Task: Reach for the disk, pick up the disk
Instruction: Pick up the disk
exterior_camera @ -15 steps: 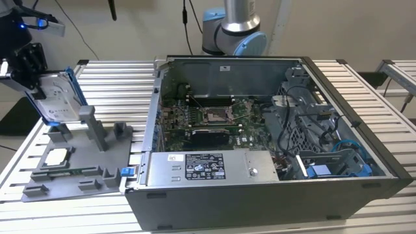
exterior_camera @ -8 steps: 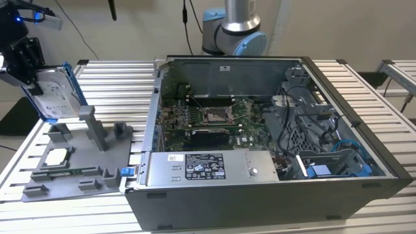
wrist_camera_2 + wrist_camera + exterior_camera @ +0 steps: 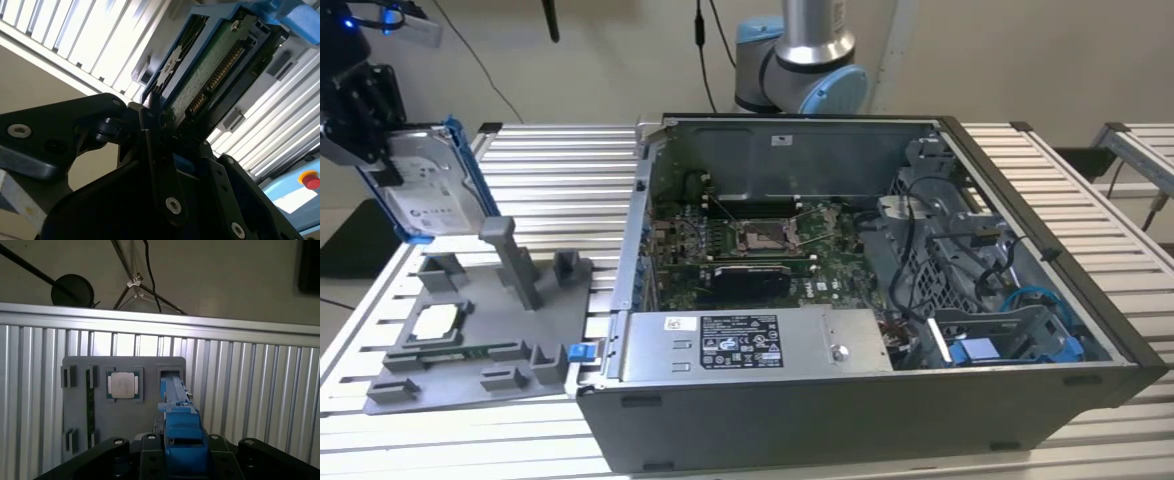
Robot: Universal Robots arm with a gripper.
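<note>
Blue-framed disk (image 3: 430, 190) hangs on edge under the gripper (image 3: 376, 160), jaws clamped on its upper end, grey holder tray (image 3: 520, 330) well below. A firm squeeze and straight vertical travel should prevent swinging.

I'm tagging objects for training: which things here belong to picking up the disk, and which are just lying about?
Job in hand:
disk, held up above the fixture
gripper, shut on the disk

Lying about:
chip
gray fixture
computer case, open
table
</note>
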